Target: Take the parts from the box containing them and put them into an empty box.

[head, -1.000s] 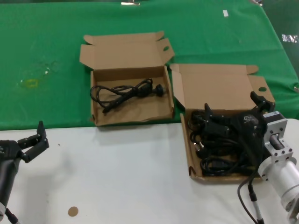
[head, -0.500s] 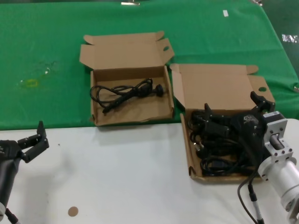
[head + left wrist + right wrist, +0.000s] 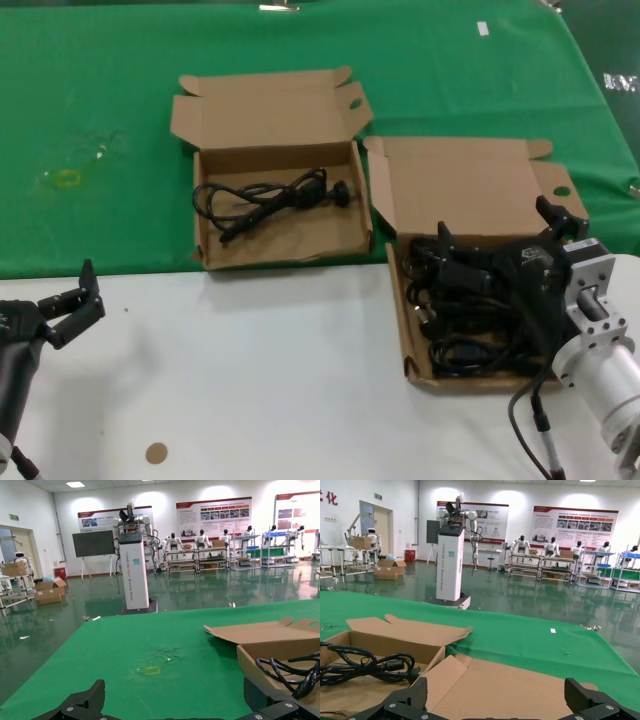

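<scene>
One cord (image 3: 272,196) sits in the far left box (image 3: 283,250). A pile of cords (image 3: 462,320) remains in the right box (image 3: 410,350), where the right gripper (image 3: 500,240) hangs spread open. Left gripper (image 3: 72,297) idles open, near left.

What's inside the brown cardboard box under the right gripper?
The brown cardboard box holds a pile of black power cords. The open right gripper and its arm hide the box's right part, so no count is possible.

Head view looking down and forward from above, taking in both boxes at middling range; wrist views set low, near table height, facing level across green cloth (image 3: 150,655) toward hall; left box (image 3: 280,215) shared by all three
</scene>
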`<action>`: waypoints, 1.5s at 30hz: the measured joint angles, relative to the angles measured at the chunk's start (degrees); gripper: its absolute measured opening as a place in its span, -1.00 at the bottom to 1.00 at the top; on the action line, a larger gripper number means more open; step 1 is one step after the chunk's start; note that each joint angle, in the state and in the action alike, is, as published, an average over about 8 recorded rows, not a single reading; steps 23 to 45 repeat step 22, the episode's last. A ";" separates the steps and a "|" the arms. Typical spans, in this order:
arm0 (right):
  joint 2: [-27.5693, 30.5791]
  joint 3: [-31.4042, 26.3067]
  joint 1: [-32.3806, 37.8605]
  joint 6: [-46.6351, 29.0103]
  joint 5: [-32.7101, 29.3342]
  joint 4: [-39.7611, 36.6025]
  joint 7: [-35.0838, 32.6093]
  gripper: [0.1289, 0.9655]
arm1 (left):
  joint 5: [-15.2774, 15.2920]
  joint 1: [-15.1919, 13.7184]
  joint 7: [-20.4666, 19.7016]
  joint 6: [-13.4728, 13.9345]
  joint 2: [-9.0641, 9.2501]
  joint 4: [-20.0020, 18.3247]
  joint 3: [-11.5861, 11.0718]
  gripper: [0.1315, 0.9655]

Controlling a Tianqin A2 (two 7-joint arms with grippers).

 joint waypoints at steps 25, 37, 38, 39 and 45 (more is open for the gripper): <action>0.00 0.00 0.00 0.00 0.00 0.00 0.00 1.00 | 0.00 0.00 0.00 0.00 0.00 0.00 0.00 1.00; 0.00 0.00 0.00 0.00 0.00 0.00 0.00 1.00 | 0.00 0.00 0.00 0.00 0.00 0.00 0.00 1.00; 0.00 0.00 0.00 0.00 0.00 0.00 0.00 1.00 | 0.00 0.00 0.00 0.00 0.00 0.00 0.00 1.00; 0.00 0.00 0.00 0.00 0.00 0.00 0.00 1.00 | 0.00 0.00 0.00 0.00 0.00 0.00 0.00 1.00; 0.00 0.00 0.00 0.00 0.00 0.00 0.00 1.00 | 0.00 0.00 0.00 0.00 0.00 0.00 0.00 1.00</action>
